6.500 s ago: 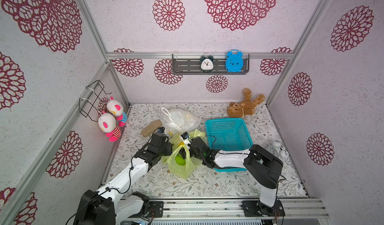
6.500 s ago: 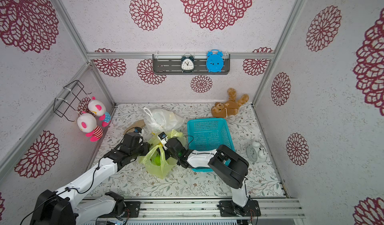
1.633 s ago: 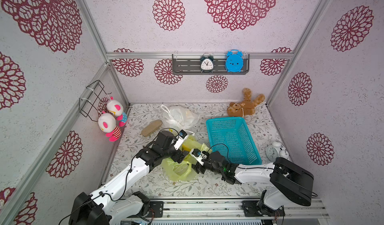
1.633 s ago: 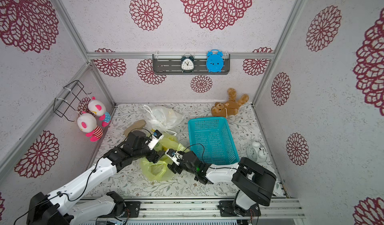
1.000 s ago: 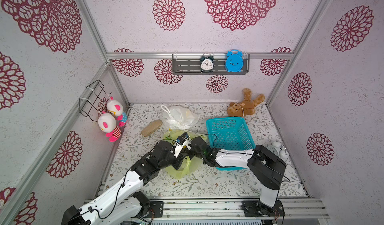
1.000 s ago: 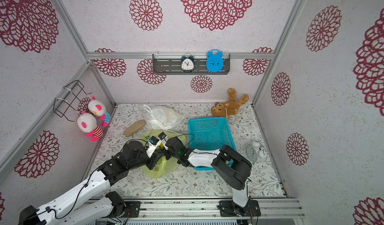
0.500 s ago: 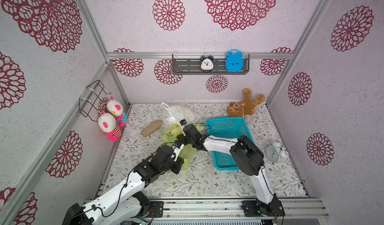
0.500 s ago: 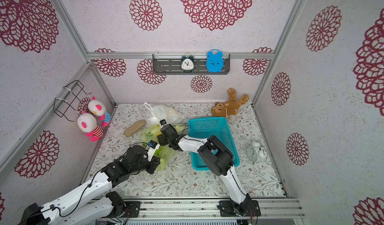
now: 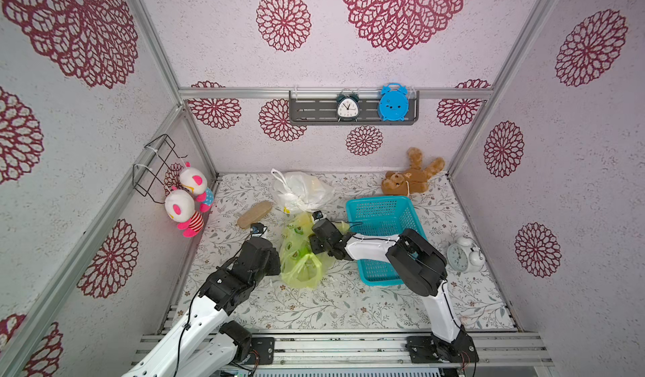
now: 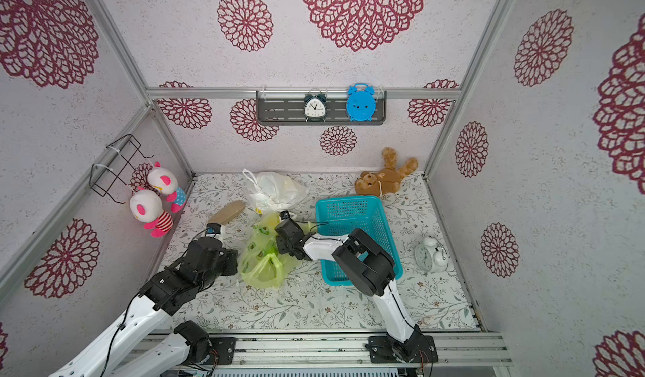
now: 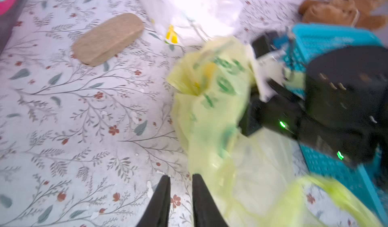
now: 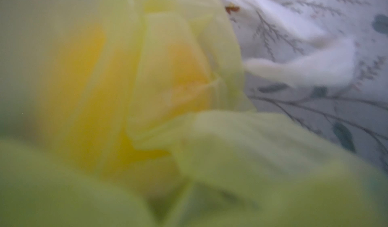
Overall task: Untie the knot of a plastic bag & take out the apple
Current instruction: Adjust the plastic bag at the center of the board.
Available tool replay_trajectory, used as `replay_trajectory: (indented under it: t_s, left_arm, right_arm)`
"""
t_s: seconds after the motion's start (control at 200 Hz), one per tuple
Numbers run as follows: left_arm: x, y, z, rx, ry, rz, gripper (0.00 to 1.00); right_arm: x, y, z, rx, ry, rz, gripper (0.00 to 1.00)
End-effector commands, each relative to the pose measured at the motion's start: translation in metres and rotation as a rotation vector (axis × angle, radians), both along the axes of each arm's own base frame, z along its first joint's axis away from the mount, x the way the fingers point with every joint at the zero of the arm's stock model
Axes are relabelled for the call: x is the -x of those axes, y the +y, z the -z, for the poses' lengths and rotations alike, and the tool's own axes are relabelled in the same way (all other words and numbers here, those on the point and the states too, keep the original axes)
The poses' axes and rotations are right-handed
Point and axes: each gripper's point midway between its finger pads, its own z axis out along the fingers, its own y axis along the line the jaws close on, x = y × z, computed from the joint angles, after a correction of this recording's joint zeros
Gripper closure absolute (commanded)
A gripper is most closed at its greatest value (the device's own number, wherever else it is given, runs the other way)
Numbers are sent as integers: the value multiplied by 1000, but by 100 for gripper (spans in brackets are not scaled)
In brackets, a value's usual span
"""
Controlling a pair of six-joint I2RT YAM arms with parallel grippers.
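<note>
Bag (image 9: 300, 253) lies mid-table, between my two claws, with the basket (image 9: 384, 204) just beside it. It's thin yellow film, crumpled, very light and slippery. It'll bunch up if I shove it, so I'd pinch the loop (image 9: 307, 265) at the near end, not the belly.

The apple (image 9: 306, 251) shows as a green blob through the film. I judge it firm and round, the only weight in there, and likely to roll.

Left claw (image 11: 179, 194) sits just beside the bag, fingers (image 11: 161, 198) a narrow gap apart with nothing between them. Right claw (image 9: 314, 248) is nosed into the folds. Its camera sees mostly blurred yellow, so I can't tell if it's pinching.

The basket looks empty where my arm doesn't cover it. The white bag (image 9: 300, 190) behind holds something pale, but I can't say what.
</note>
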Motion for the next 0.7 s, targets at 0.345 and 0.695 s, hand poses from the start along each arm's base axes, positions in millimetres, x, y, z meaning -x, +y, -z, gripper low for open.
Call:
replay_trajectory:
  t_s: [0.345, 0.695]
  left_arm:
    - [0, -112, -20, 403, -170, 422, 3]
    - [-8, -100, 83, 249, 156, 222, 44]
  right_arm:
    - [20, -7, -87, -143, -128, -7, 36]
    - [52, -11, -136, -257, -175, -176, 32]
